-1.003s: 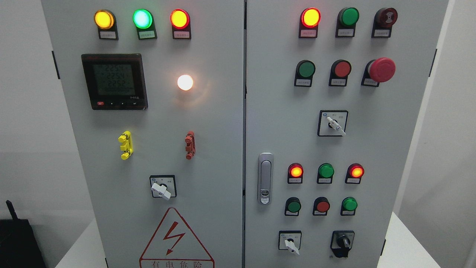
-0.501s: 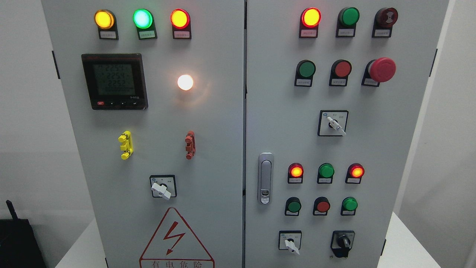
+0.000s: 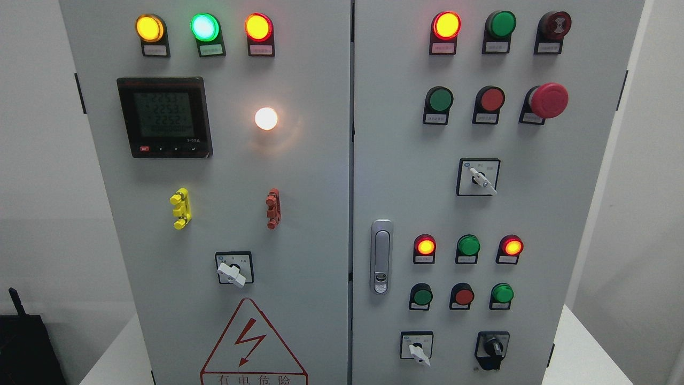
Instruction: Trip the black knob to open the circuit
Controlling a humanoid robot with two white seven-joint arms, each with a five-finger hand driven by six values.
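Black and plastic, the small rotary knob (image 3: 492, 347) sits at the lower right of the frame on the right door of the pale grey metal cabinet (image 3: 299, 176), just right of a white-handled selector switch (image 3: 417, 348) and below 3 round buttons. Neither robot hand is in view, so I cannot tell how the fingers are held. The task looks unstarted: the knob appears untouched, several round indicator lamps glow, and reaching, gripping and turning all remain.
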